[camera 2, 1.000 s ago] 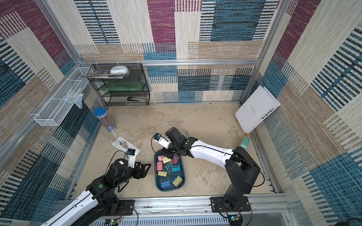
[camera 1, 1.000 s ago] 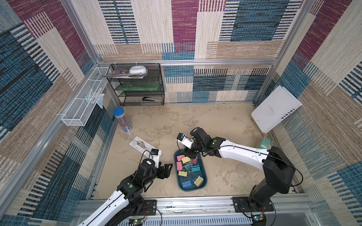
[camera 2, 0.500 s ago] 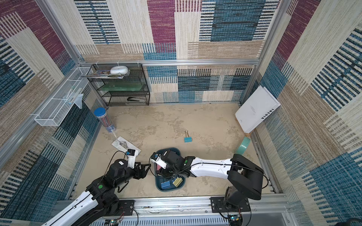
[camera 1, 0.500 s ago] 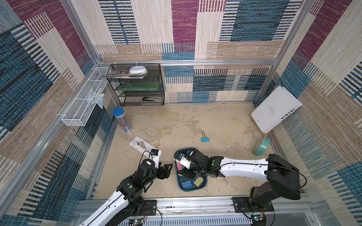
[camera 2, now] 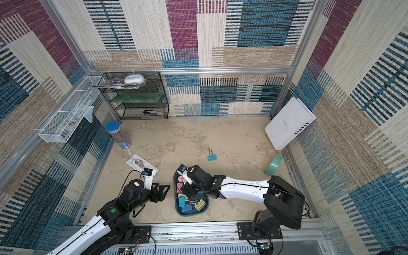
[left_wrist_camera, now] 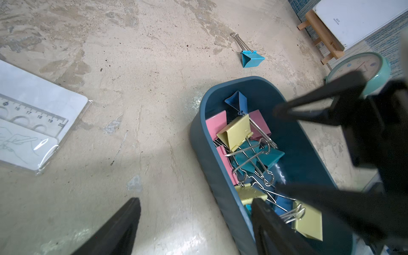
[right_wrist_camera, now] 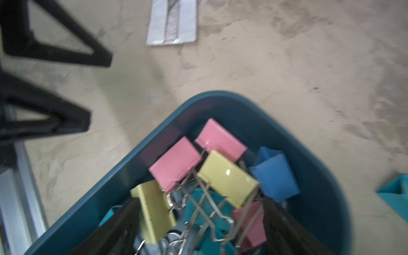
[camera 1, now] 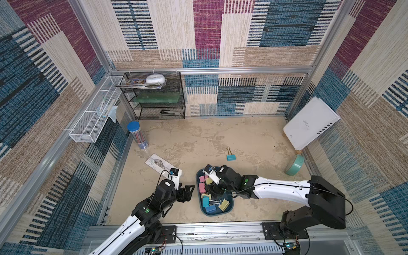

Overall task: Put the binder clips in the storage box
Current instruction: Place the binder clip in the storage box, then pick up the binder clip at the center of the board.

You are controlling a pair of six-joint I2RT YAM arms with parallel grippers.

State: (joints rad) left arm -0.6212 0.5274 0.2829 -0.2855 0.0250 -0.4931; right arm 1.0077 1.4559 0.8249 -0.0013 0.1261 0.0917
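At lower left in a top view, the black left gripper is hovering just beside the box, jaws standing wide and holding nothing. At lower centre, the dark teal, round-cornered plastic storage box is sitting on the beige table, carrying a tangled heap of pink, yellow, blue and teal binder clips with silver wire handles. The black right gripper is hanging low over that heap, fingers spread wide and gripping nothing, apparently finishing a drop. Doing this well likely means rising straight up, jaws wide, so no wire loop is snagging a finger and the box is not being nudged. Up and to the right, one teal binder clip is lying alone on the table, well apart from the box.
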